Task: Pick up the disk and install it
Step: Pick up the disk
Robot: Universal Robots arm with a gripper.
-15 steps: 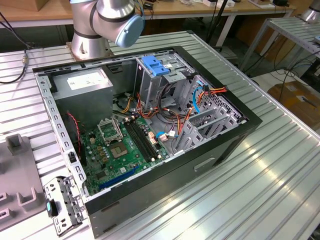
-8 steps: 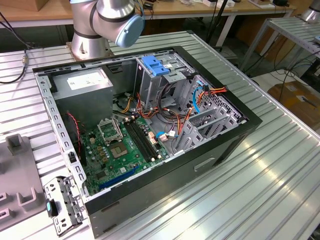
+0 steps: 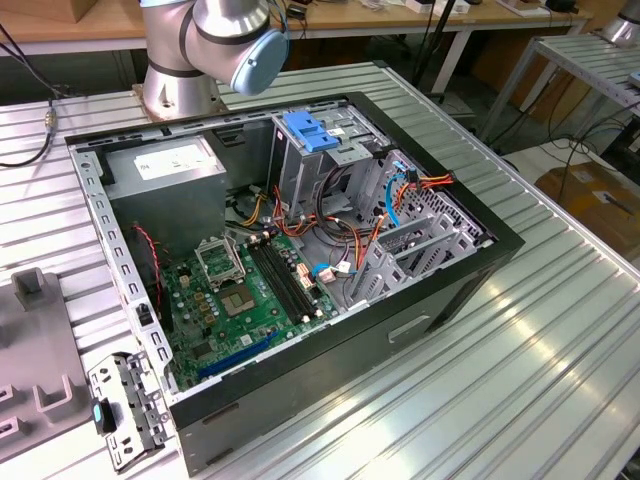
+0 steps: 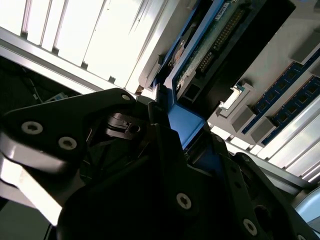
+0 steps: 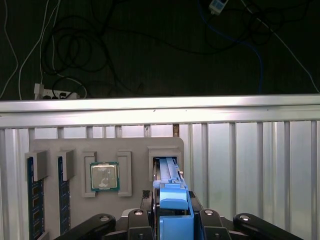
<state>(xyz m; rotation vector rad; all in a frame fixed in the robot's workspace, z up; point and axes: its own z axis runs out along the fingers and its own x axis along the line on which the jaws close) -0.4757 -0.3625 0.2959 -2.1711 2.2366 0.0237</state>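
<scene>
The gripper pinched the disk by its blue rail, which a slot in the grey tray held upright and reachable.

We see a ribbed worktop carrying an open computer case (on its side), a grey tray and, perhaps, a metal bracket.

Counted in the exterior view: one open computer case, one motherboard, one power-supply box, one drive cage with one blue latch, one robot arm, one bench. Counted in the first wrist view: one grey holder tray, two memory sticks, one processor, one disk, one hand
</scene>
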